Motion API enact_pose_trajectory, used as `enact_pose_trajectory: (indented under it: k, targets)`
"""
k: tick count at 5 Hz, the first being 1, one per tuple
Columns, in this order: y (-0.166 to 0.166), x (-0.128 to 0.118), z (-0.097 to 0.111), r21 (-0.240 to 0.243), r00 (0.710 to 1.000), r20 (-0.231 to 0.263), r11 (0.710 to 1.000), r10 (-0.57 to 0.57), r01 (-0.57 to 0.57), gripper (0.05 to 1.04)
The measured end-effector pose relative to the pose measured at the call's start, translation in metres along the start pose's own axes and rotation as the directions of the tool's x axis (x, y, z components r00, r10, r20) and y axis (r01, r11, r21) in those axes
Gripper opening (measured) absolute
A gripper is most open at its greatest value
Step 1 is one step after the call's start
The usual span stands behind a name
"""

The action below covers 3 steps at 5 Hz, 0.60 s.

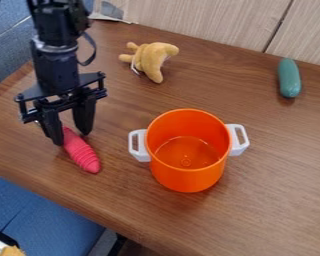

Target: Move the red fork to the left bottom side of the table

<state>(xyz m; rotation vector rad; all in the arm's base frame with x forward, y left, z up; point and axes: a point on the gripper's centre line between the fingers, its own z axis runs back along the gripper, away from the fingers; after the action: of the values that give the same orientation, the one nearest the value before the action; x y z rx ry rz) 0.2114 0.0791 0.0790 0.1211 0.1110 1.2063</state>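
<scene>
Orange pot (187,177): nearest the camera on the table (276,200); upright, open at the top; one white handle (137,145) towards the fork and a second white handle (239,140) on the far side.
Blue seat (46,220): lower left, beyond the table's edge.
Black arm (56,65): comes in at the upper left; hangs down over the left part of the table.
Gripper (72,138): black, two-fingered, pointing down; fingers spread, with a gap between them; the fork lower down, not in that gap; whether either finger touches it, cannot tell.
Red fork (82,154): lower left part of the table, near its edge; ribbed handle, rounded end slanting down and to the right, towards the camera; tines hard to make out; left of the orange pot and apart from it.
Tan plush toy (151,57): towards the back, right of the arm; curved, with stubby projections.
Wood panel (209,20): upright, behind the table; one dark seam.
Green toy (289,78): back right; long, smooth, rounded at both ends; well apart from the pot.
</scene>
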Motion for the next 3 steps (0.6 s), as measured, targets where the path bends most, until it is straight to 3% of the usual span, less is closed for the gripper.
enact_pose_trajectory:
  k: [1,2,3]
  targets:
    - [0.0,-0.002,0.008,0.033,0.999,0.032,0.999,-0.013,0.011,0.965]
    - [0.003,-0.004,0.018,0.018,0.998,0.055,1.0,-0.003,0.002,1.005]
    - [0.001,-0.006,0.038,-0.027,0.997,0.069,0.999,-0.021,0.023,1.0]
